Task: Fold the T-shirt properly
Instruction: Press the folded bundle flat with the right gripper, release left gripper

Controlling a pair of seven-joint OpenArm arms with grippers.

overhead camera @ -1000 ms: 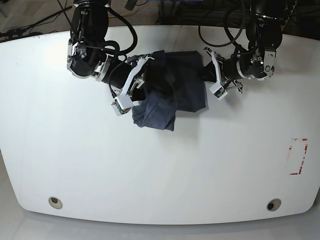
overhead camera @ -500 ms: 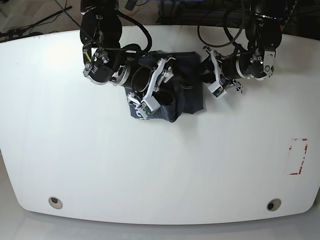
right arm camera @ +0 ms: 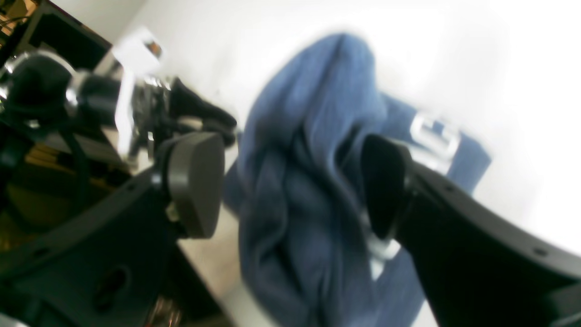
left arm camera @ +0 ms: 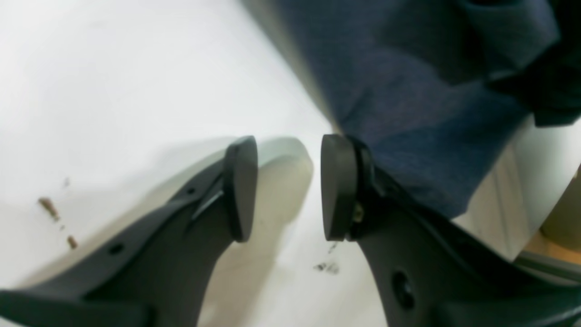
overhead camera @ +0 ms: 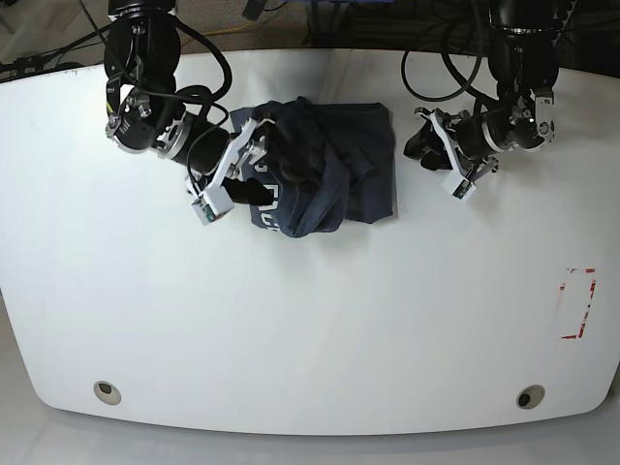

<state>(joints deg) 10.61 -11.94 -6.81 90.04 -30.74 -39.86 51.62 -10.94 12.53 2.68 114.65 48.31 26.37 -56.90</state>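
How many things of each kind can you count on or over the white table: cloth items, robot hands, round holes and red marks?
Dark navy cotton T-shirt: 1
Black robot hands (left hand, right hand): 2
Round holes in the white table (hole, hole): 2
Red rectangular mark: 1
Total: 6

My arms were black, jointed tubes trimmed with white brackets and silver rings, with loose black cables looping from their bases; my left gripper (left arm camera: 289, 188) bore matte dark fingers with rounded flat pads and small screw holes; my right gripper (right arm camera: 290, 184) looked alike.
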